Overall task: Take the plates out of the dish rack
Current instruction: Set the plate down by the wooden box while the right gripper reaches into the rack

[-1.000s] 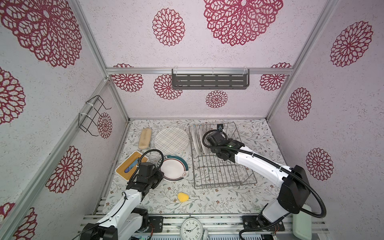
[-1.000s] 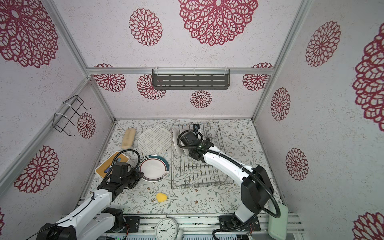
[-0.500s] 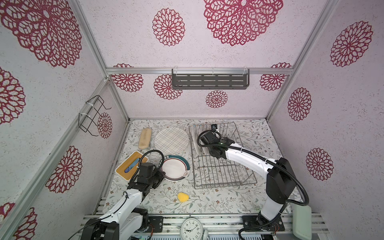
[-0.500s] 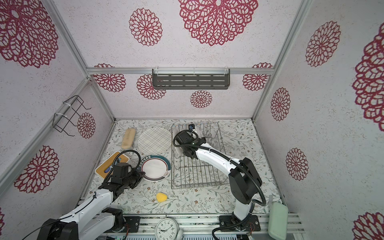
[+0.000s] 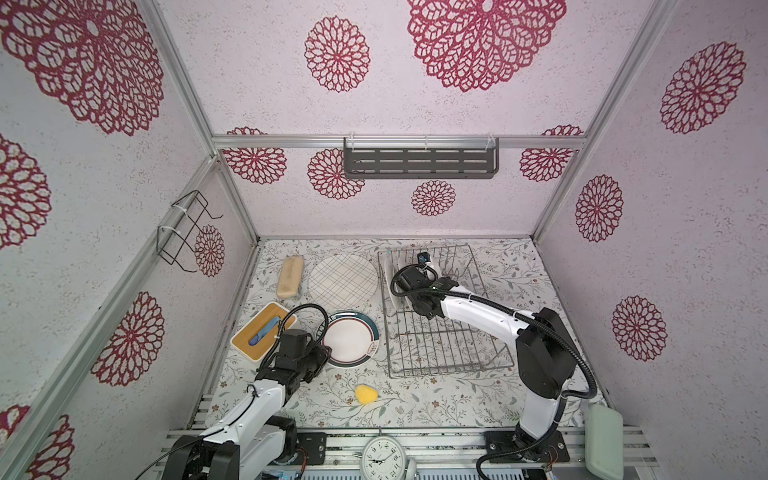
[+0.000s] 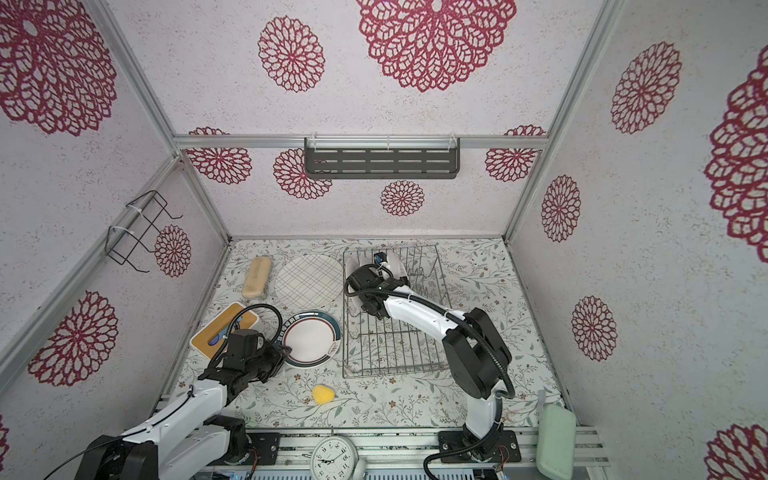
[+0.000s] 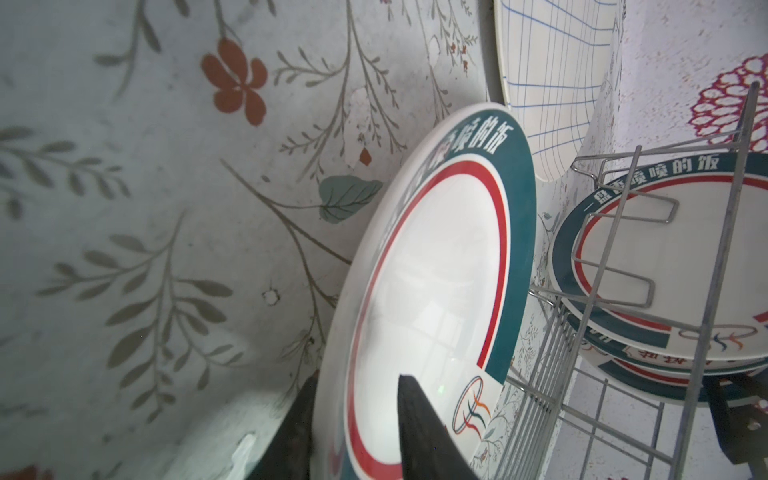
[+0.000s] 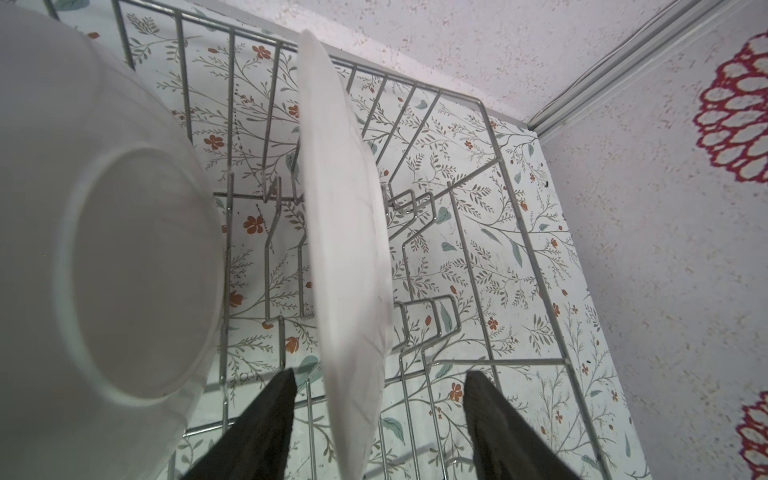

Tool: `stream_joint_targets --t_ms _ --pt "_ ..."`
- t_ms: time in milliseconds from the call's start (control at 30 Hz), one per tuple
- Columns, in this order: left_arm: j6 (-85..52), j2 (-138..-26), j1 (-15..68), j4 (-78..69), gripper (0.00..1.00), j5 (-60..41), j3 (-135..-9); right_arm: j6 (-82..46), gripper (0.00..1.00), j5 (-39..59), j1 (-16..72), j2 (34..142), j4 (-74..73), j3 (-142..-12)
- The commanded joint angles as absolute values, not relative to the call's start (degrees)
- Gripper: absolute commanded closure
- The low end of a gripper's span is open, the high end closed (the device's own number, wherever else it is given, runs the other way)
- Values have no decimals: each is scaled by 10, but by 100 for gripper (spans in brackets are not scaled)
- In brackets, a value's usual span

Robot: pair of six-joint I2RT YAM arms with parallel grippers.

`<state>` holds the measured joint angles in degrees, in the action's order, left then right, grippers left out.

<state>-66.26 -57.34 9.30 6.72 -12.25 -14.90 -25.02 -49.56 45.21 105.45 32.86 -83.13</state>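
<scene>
Left gripper (image 7: 355, 378) lets go! Its jaws now stand parted astride the rim of the green-rimmed plate (image 5: 351, 338), which lies flat on the table (image 5: 415, 399), left of centre in both top views. That one isn't in the rack. Meanwhile the right gripper (image 8: 379, 374) has slid to the upper-left corner of the dish rack (image 5: 440, 345). Its jaws are wide apart either side of an upright plate (image 8: 345, 208), not pinching yet. The next pick looks close.

The green rim of the tabletop plate (image 7: 432, 291) reads "噴的飯"; the racked plate (image 7: 685, 266), "噴噴的飯".
</scene>
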Motion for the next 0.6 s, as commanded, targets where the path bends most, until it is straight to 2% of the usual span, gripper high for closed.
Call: stream_joint_targets --t_ms 0,567 --pt "-657 -567 89 73 62 -116 -144 -242 34 -528 454 1057 324 -853" --pt "-647 -508 89 153 32 -95 -162 -236 44 -554 455 1091 329 -875"
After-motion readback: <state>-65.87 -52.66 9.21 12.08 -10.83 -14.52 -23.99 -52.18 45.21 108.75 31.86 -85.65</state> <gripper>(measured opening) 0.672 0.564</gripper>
